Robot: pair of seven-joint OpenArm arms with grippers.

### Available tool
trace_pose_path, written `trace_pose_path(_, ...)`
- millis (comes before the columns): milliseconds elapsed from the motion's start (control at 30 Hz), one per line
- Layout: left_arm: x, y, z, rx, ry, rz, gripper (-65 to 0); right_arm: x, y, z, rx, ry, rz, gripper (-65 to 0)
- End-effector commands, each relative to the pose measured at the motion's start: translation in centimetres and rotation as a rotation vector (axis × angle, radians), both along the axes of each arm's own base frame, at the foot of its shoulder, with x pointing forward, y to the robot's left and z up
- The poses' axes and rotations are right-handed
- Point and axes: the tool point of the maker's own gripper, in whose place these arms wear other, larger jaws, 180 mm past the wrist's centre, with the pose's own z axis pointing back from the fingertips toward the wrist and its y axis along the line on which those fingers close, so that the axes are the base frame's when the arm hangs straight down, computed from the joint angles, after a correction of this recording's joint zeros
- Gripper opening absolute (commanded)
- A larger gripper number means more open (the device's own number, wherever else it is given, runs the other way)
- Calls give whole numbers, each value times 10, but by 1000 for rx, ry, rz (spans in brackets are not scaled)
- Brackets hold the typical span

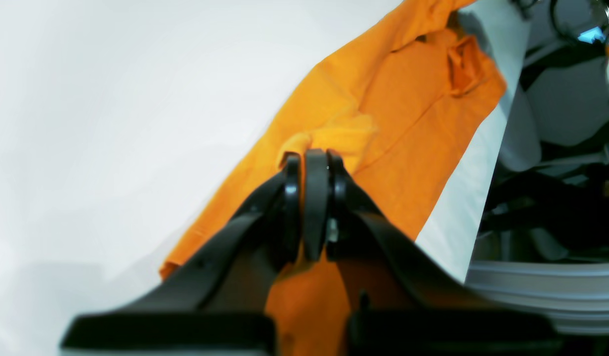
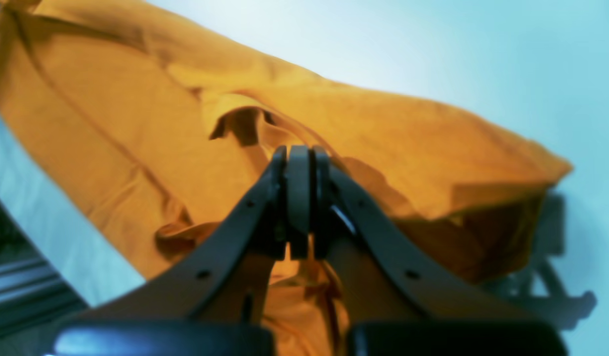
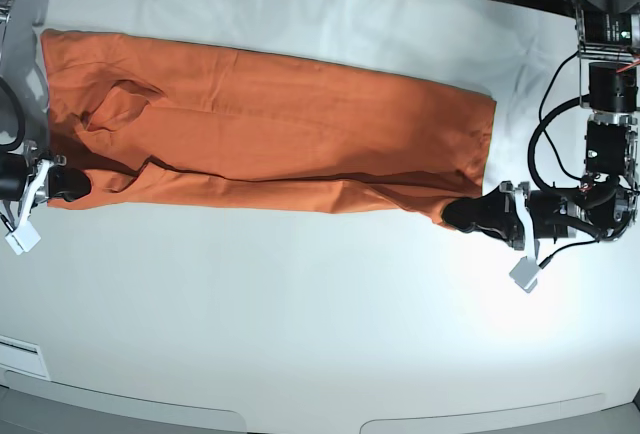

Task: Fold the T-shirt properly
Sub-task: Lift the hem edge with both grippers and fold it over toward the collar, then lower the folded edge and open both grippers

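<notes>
Jaws of both grippers, left and right, are clenched on T-shirt fabric.

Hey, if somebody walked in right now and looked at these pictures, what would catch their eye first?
The long orange T-shirt stretched across the far half of the white table. Then the two black grippers at its near edge: the left gripper shut on the corner at the base view's right, the right gripper shut on the corner at its left.
</notes>
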Motion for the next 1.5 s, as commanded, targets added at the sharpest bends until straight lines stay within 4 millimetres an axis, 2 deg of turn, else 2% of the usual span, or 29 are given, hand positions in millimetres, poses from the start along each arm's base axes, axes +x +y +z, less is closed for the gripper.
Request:
trace_pose_path(0, 7, 2, 21, -2, -64, -13, -650, 9, -5, 24, -5, -62, 10, -650)
trace_pose_path(167, 0, 2, 27, 36, -90, -47, -650, 4, -11, 26, -56, -42, 30, -650)
trace_pose_path(400, -14, 21, 13, 86, -46, -32, -650, 1, -17, 26, -80, -24, 34, -650)
trace_pose_path(533, -28, 20, -1, 94, -6, -47, -650, -13, -16, 11, -74, 22, 36, -650)
trace_pose_path(633, -44, 12, -7, 104, 2, -86, -650, -27, -19, -4, -94, 71, 34, -650)
trace_pose_path(767, -60, -1, 1, 131, -43, -157, -650, -28, -26, -9, -133, 80, 25, -650)
trace_pose_path(900, -79, -2, 8, 195, -76, -227, -650, -28, -26, -9, -136, 81, 24, -650)
trace_pose_path(1100, -82, 15, 10, 258, -72, -231, -650, -29, -23, -9, -118, 82, 27, -650)
trace_pose_path(1200, -82, 17, 10, 264, -71, -231, -650, -33, -21, -12, -104, 89, 28, -650)
trace_pose_path(1233, -83, 17, 10, 265, -70, -232, -650, -33, -20, -12, -101, 90, 28, -588)
trace_pose_path(1267, -83, 17, 10, 265, -71, -232, -650, -34, -19, -14, -100, 94, 30, -492)
trace_pose_path(1300, -83, 17, 10, 265, -71, -232, -606, -34, -19, -14, -99, 94, 30, -393)
trace_pose_path(1333, -82, 17, 10, 265, -71, -232, -532, -34, -19, -13, -100, 94, 30, -320)
trace_pose_path(1367, -82, 17, 10, 265, -71, -232, -453, -33, -19, -11, -95, 90, 31, -288)
trace_pose_path(1400, -82, 16, 11, 263, -73, -230, -389, -33, -17, -7, -76, 88, 38, -286)
trace_pose_path(1433, -82, 16, 11, 263, -73, -230, -348, -31, -13, 0, -41, 77, 46, -288)
trace_pose_path(1467, -82, 16, 11, 263, -73, -230, -338, -28, -8, 10, 10, 53, 52, -288)
